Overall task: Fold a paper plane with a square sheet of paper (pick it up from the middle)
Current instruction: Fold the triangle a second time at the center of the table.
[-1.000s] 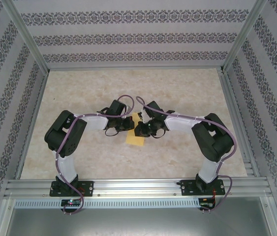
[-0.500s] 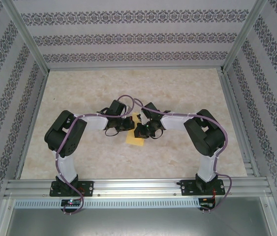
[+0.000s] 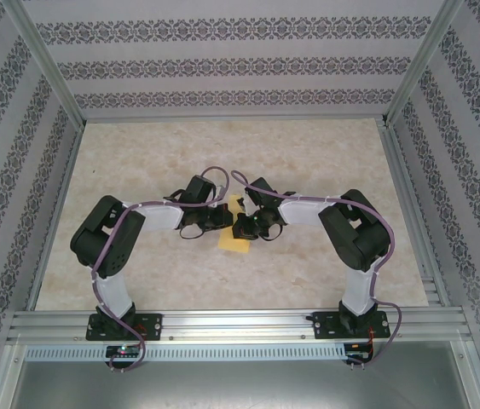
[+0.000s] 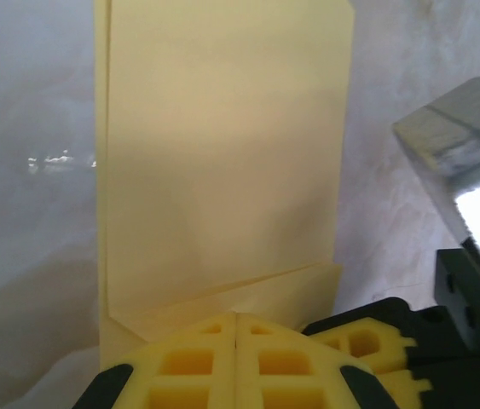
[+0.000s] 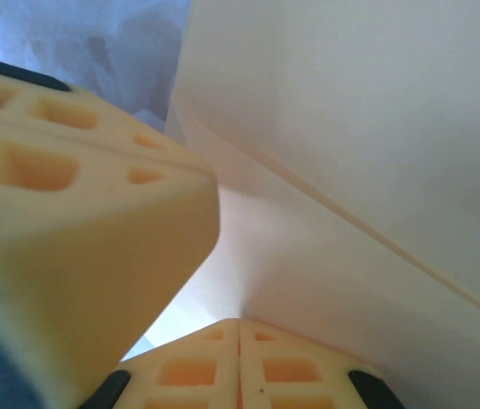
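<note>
I judged we were midway through the folding: the sheet of paper (image 4: 222,170) was no longer a flat square but a narrow doubled strip, and both claws had hold of it at once. The left claw (image 4: 236,331) was pressed together on the sheet's near edge. The paper ran straight ahead of its fingertips, with a second layer showing as a thin band along the left side and a slanted flap edge just in front of the pads. The right claw (image 5: 240,336) was likewise pinched on the paper, whose layers rose above and to the right of its tips. The left claw's bulk sat hard against its left side, so the two met almost tip to tip. I could not tell whether the strip lay on the table (image 3: 325,153) or hung just off it. The next move, as I read it, called for one claw to stay clamped as an anchor. The other would need to let go, back off and take a free corner to turn it in toward the centre crease. That would have to be slow, since pulling apart with both pinched could tear or skew the fold. The only tight spot was the gap between the claws; ahead of them, behind them and outboard of each lay open tabletop, well apart from the patterned walls (image 3: 470,170)
</note>
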Robot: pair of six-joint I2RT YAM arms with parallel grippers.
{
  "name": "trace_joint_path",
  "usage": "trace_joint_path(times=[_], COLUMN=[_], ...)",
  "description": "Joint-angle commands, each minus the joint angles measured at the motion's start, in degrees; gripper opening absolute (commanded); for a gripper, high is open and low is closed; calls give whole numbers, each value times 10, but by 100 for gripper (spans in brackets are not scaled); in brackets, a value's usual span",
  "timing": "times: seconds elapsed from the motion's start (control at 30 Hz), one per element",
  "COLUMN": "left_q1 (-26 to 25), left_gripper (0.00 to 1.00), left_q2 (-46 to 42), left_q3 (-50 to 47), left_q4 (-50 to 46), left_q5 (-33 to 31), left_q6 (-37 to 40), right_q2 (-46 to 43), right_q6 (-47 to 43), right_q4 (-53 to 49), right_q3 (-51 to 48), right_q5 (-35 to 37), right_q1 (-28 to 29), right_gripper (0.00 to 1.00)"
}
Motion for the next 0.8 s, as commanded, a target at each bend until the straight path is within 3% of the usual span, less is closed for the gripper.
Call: trace_joint_path(times=[0.0,0.5,0.77], left_q1=[-6,-5,-6], left_gripper=[0,0,0], left_q2=[15,39,55], left_q3=[-6,15,13], left_q4=[15,-114,-124], left_q5=[-4,-109,-118], left_q6=[-8,-1,-8], right_q2=[21,-18,-59], right_q6=[-4,-55,-59], right_q4=[-3,-34,-35], right_q3=[-5,-46,-109], right_q5=[20,-23,-10], right_q1=[-1,-2,-1], right_gripper=[8,7,8])
